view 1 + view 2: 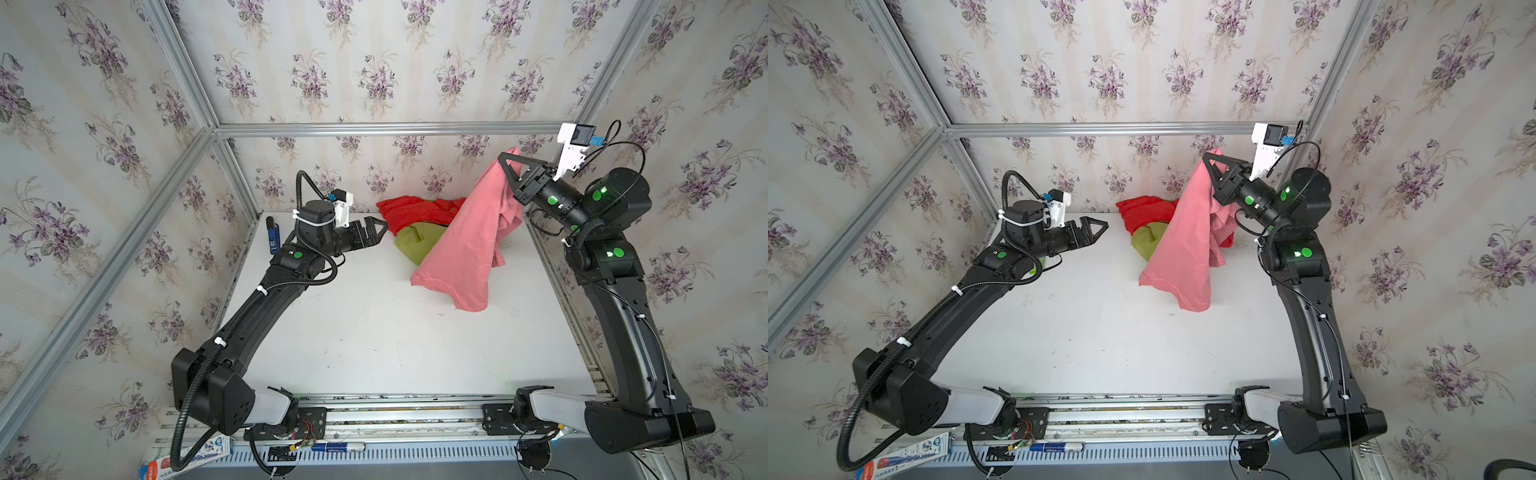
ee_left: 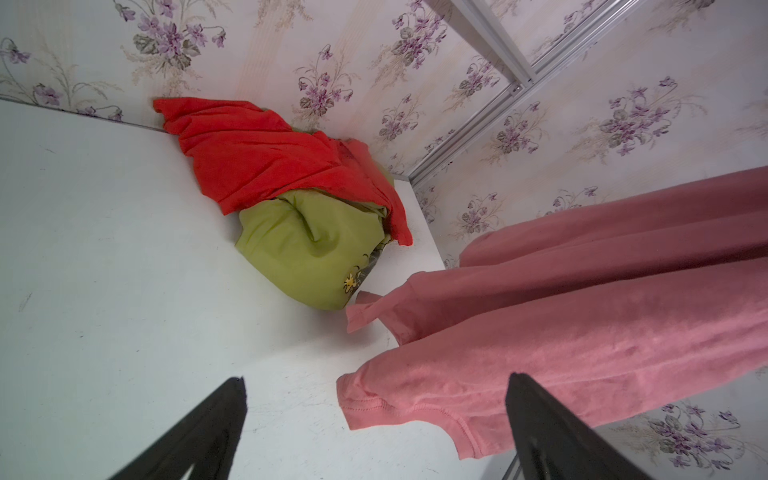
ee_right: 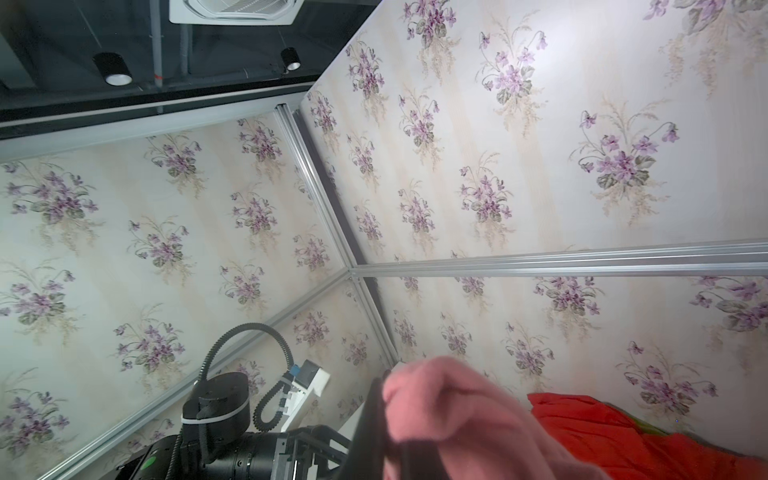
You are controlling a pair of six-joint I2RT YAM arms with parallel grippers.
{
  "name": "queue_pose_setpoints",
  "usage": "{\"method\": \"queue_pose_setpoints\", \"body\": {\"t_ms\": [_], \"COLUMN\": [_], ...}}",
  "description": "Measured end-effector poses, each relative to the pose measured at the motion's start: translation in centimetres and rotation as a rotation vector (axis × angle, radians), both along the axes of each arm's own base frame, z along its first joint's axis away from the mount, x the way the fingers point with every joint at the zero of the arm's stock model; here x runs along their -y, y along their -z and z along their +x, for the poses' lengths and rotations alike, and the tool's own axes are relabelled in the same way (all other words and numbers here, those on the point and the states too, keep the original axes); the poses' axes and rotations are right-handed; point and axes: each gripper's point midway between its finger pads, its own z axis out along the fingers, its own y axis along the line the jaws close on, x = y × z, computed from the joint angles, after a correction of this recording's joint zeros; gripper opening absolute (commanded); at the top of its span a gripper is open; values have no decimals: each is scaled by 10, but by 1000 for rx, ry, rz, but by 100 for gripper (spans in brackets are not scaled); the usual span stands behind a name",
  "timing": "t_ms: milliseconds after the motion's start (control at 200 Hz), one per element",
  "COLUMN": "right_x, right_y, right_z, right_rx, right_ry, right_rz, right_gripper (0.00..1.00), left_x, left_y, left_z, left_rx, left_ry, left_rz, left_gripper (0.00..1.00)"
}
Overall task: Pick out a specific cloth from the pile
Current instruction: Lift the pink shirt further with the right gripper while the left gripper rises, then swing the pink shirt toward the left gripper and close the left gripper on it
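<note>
Above the white table's (image 1: 353, 332) far right corner, the right gripper (image 1: 508, 163) pinches the top of the plain salmon-pink soft cloth (image 1: 465, 249), which hangs apart from the red-and-olive garment pile (image 1: 415, 220). The left gripper (image 1: 379, 227) gapes empty nearby.

Lit bright and even, ceiling spotlights (image 3: 113, 70) in the right wrist view. Faint shadow under the cloth (image 1: 457, 257) on the counter (image 1: 353, 332). Wide-angle bowing at edges; blur on nearest fabric.
</note>
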Motion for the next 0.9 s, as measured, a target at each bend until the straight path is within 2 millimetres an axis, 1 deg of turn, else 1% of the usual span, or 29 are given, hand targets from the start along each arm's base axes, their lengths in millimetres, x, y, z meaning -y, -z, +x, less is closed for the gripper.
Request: {"method": "queue_pose_setpoints", "body": {"t_ms": [190,370,495,625,695,785,899], "right_x": [-9,-23,-30,-45,-51,-57,-66], "right_y": [-17,-27,-29,-28,-27,-26,-21], "right_z": [-16,-31,-41,-51,-56,-59,-61], "right_rx": [14,9,3,-1,-4,-8,-27], "right_ry": [-103,-212,-252,-306,-334,-359,-394], "right_rz": [64,117,132,128,123,119,103], "right_gripper": [0,0,0,0,0,0,0], "left_x": [7,6,4,4,2,3,5], "left_y": [-22,-46,-62,-72,-81,-97,-107], "left_z": [-17,-35,-47,-54,-62,-72,-83], "left_rx": [43,113,164,201,227,286,331], "left_ry": [56,89,108,125,137,166,209], "left_rz": [-36,-50,-58,-59,-64,-75,-73], "left_gripper": [100,100,100,100,100,100,100]}}
